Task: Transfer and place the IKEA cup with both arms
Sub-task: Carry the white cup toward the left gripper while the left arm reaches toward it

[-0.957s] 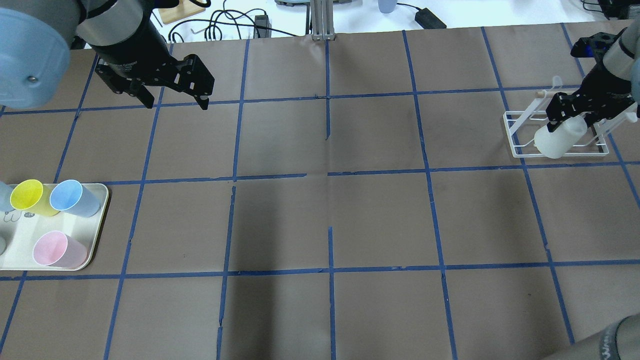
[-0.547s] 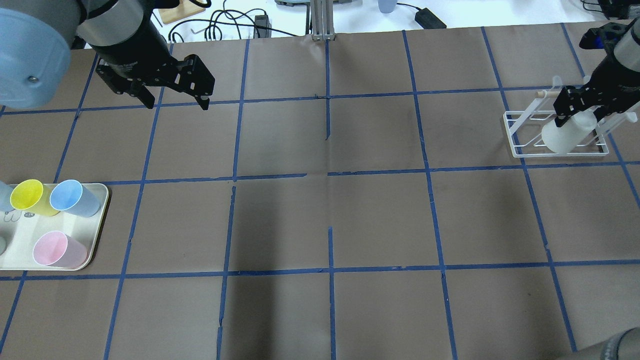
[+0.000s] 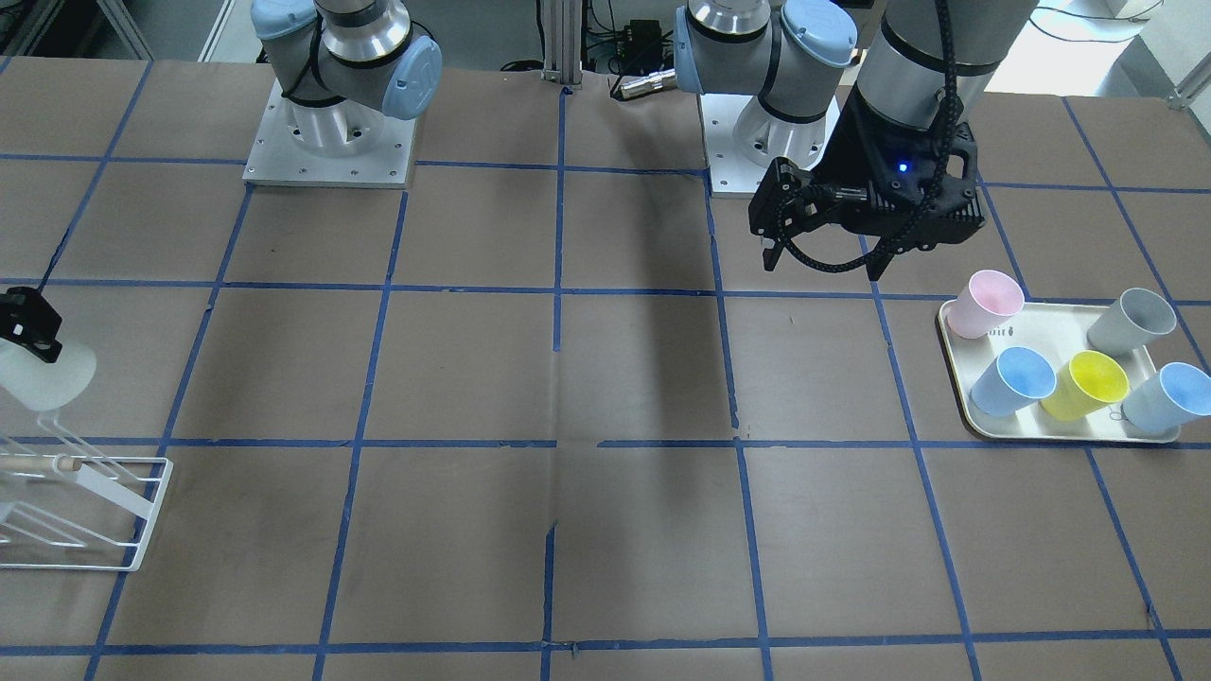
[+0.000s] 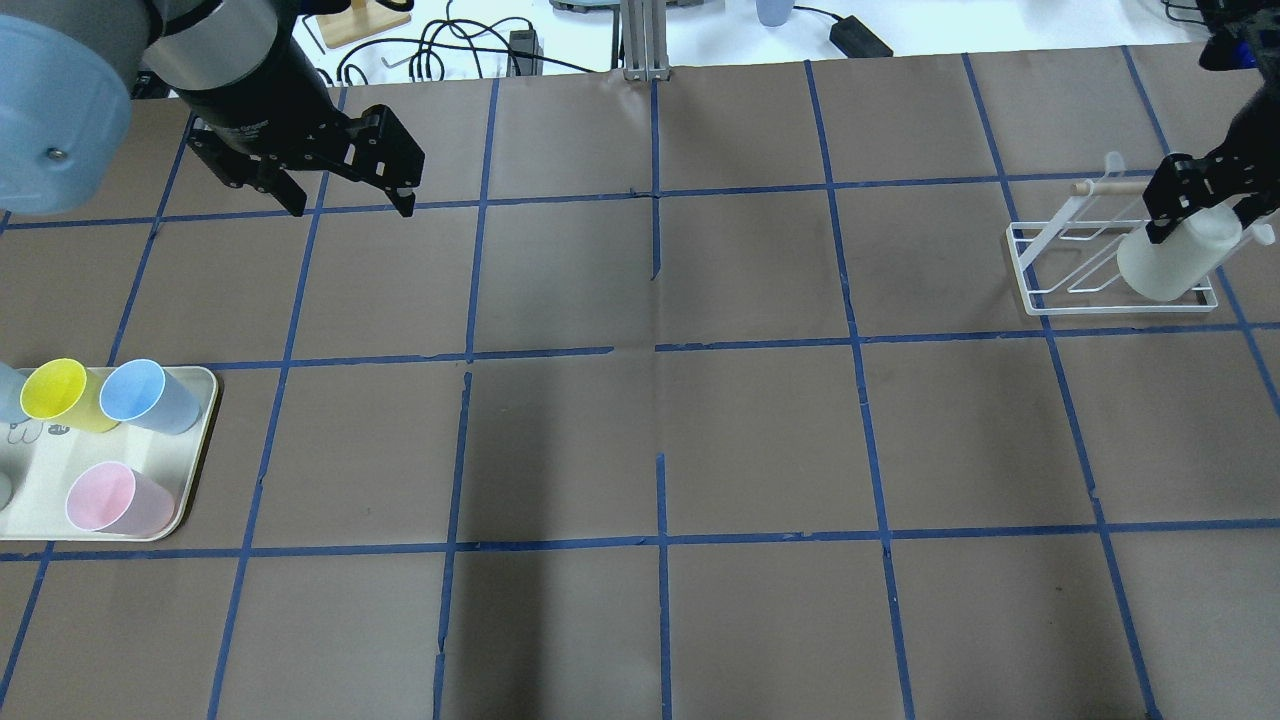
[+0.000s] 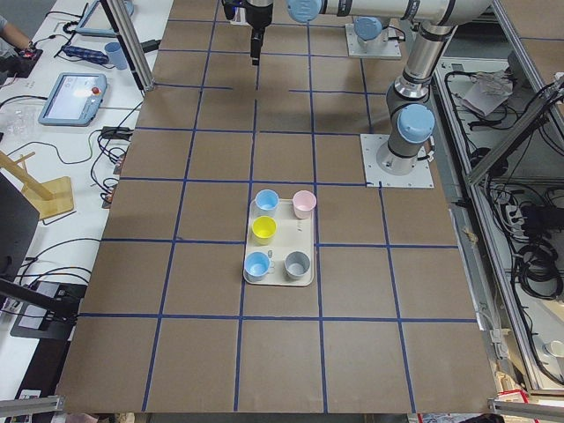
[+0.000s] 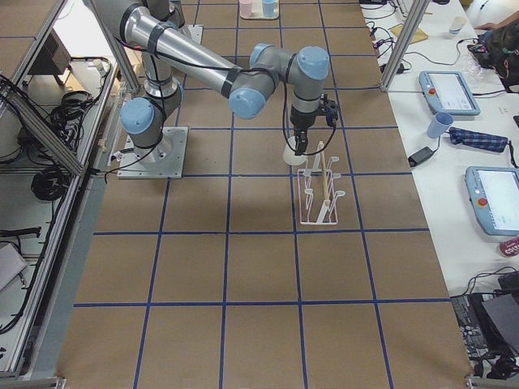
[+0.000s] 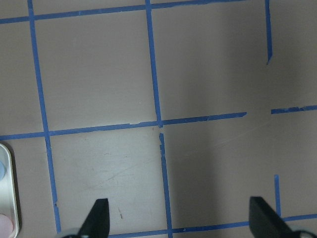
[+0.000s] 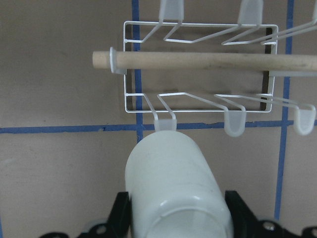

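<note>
You have the IKEA cup [image 8: 176, 178] clamped between the two fingers of the right gripper [image 4: 1203, 205], one black finger pressed against each side of its off-white wall. Look at the far right of the overhead view: the cup hangs tilted in the air over the right end of the white wire rack [image 8: 235, 130]. From the right wrist camera you see the cup's far end right by the tip of one rack prong, on the near side of the wooden dowel [image 8: 198, 60] that runs along the rack. You cannot tell whether cup and prong touch, nor which end of the cup is its mouth

Your left gripper [image 4: 350, 205] hangs above the brown paper table [image 4: 760, 440] on the far left, its fingers spread wide with nothing between them. Its wrist camera shows both fingertips [image 7: 100, 218] over bare paper and blue tape lines

Off to one side of the left gripper, a cream tray [image 3: 1045, 331] carries five upright cups: a pink cup [image 3: 984, 301], a grey cup [image 3: 1131, 320], a yellow cup [image 3: 1085, 383], a blue cup [image 3: 1012, 380] and a paler blue cup [image 3: 1168, 397]
</note>
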Controlling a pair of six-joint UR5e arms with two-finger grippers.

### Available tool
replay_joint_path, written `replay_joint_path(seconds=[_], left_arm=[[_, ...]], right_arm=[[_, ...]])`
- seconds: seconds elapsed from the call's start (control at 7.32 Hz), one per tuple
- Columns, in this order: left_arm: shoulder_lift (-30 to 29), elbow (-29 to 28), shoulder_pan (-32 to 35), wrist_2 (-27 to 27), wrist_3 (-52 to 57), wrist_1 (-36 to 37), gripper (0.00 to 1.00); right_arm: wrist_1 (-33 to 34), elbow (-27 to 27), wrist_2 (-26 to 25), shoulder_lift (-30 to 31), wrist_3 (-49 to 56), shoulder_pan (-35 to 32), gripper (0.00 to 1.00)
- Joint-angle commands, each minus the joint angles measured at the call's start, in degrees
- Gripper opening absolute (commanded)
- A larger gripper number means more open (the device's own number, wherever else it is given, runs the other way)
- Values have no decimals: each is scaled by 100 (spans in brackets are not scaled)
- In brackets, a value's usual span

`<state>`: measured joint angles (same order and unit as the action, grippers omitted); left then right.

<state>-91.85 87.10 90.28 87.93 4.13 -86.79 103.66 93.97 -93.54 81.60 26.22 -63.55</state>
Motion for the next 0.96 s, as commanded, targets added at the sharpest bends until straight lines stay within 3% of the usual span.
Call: replay_joint_path(seconds=[0.0, 0.14, 0.55, 0.82], left_arm=[[0, 9, -36, -171, 0, -13, 100], [9, 9, -98, -258, 0, -22, 100], [17, 9, -343, -1021, 0, -109, 100], [26, 9, -720, -2108, 0, -555, 100]], right_arm=[[-738, -307, 37, 355, 223, 0, 22], [-1308, -352, 690, 592, 286, -52, 19], [-2689, -291, 3675, 735, 261, -210, 19], [-3209, -274, 5049, 717, 226, -709, 20]])
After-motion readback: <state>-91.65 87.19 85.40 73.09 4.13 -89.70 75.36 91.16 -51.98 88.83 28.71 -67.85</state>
